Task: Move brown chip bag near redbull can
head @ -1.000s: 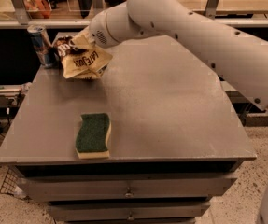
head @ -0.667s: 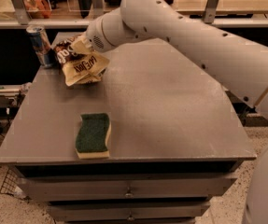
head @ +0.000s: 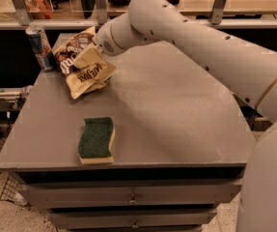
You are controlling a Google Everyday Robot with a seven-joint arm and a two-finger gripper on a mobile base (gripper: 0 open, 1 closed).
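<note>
The brown chip bag is crinkled, dark brown above and cream-yellow below. It stands tilted at the back left of the grey table, with its lower edge on the tabletop. The redbull can stands upright just left of the bag, a small gap between them. My gripper is at the bag's upper right corner and is open. The white arm reaches in from the right.
A green-and-yellow sponge lies near the table's front edge, left of centre. A railing with metal posts runs behind the table. Drawers sit under the tabletop.
The bag has stayed beside the can, settling slightly lower and left. The arm's wrist has dropped a little.
</note>
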